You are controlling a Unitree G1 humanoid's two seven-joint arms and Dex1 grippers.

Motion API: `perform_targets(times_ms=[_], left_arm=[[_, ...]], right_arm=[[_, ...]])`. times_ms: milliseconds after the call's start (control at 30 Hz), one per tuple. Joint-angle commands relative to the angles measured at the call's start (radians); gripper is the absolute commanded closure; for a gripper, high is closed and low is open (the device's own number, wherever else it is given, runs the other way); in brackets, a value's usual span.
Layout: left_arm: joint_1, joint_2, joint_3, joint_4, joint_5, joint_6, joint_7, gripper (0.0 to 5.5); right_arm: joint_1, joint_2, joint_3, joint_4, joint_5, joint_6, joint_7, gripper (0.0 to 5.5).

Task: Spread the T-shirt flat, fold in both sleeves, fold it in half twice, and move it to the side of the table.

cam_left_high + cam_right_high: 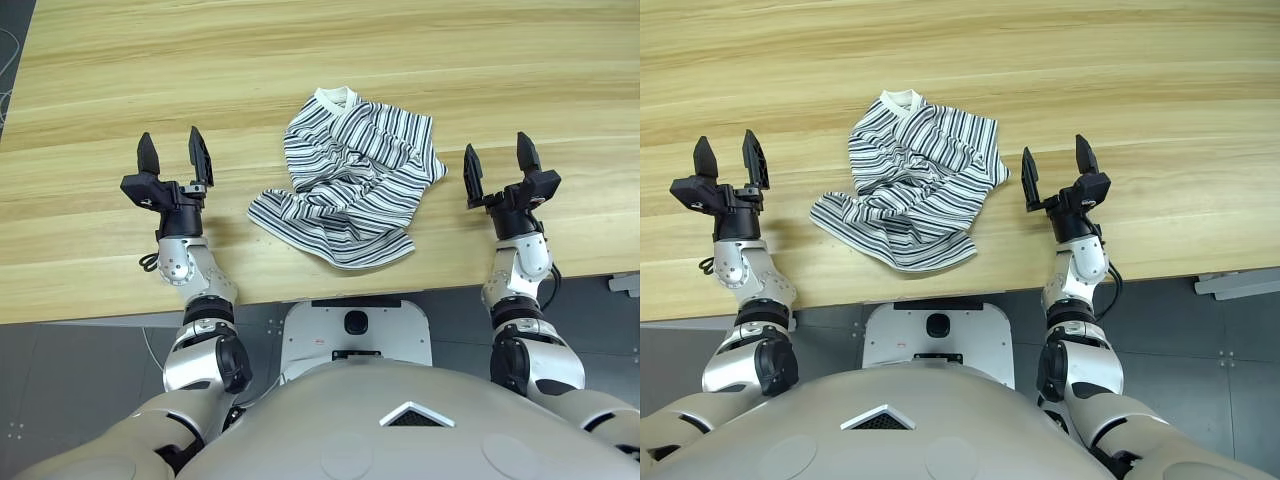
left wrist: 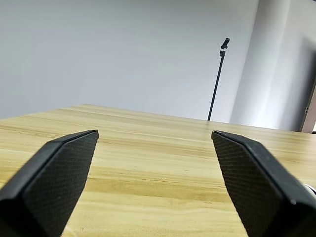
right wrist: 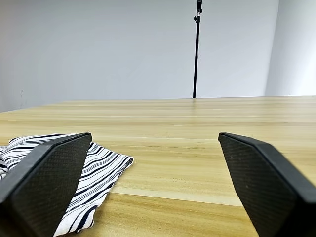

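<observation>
The left gripper (image 1: 174,152) is released, its fingers spread wide, over the table (image 1: 120,60) to the left of the T-shirt (image 1: 345,185). The right gripper (image 1: 497,158) is equally spread and empty on the other side. The striped shirt lies crumpled between them, touching neither. The right wrist view catches its striped edge beside one finger (image 3: 44,182), while the left wrist view looks across the wood to a thin black stand (image 2: 217,79).

Bright, diffuse lighting is covering the scene.
The desk (image 1: 100,80) is showing a mild sheen; the T-shirt (image 1: 350,180) is casting a thin, soft shadow along its near edge.
</observation>
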Motion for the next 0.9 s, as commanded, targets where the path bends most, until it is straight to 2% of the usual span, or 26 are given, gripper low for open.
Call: perform_targets(times_ms=[33, 900], left_arm=[[-0.004, -0.007, -0.003, 0.015, 0.005, 0.004, -0.008, 1.23], [-0.006, -0.006, -0.002, 0.018, 0.004, 0.004, -0.009, 1.23]], right_arm=[[-0.004, 0.011, 0.000, 0.011, 0.001, 0.006, 0.005, 0.74], [-0.006, 0.011, -0.001, 0.014, 0.002, 0.008, 0.006, 0.74]])
